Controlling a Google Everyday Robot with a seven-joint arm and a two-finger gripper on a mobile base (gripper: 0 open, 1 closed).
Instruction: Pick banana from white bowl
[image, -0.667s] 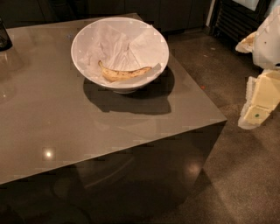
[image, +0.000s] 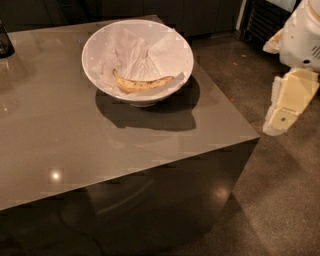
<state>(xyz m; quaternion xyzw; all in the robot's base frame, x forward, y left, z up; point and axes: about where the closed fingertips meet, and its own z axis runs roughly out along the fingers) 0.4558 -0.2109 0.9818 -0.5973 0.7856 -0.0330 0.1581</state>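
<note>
The white bowl (image: 165, 47) stands at the far middle of a grey-brown table, lined with crumpled white paper. The banana (image: 142, 83), yellow with brown speckles, lies on its side in the near part of the bowl, curving upward at both ends. My gripper (image: 286, 105), cream and white, hangs at the right edge of the view, off the table's right side and over the floor. It is well to the right of the bowl and holds nothing that I can see.
The glossy table (image: 100, 145) has its near right corner at the middle right, with speckled floor (image: 280, 200) beyond. A dark object (image: 5, 40) stands at the table's far left edge. Dark cabinets line the back.
My gripper has shifted slightly up and to the left at the right edge. The bowl and the banana have not moved.
</note>
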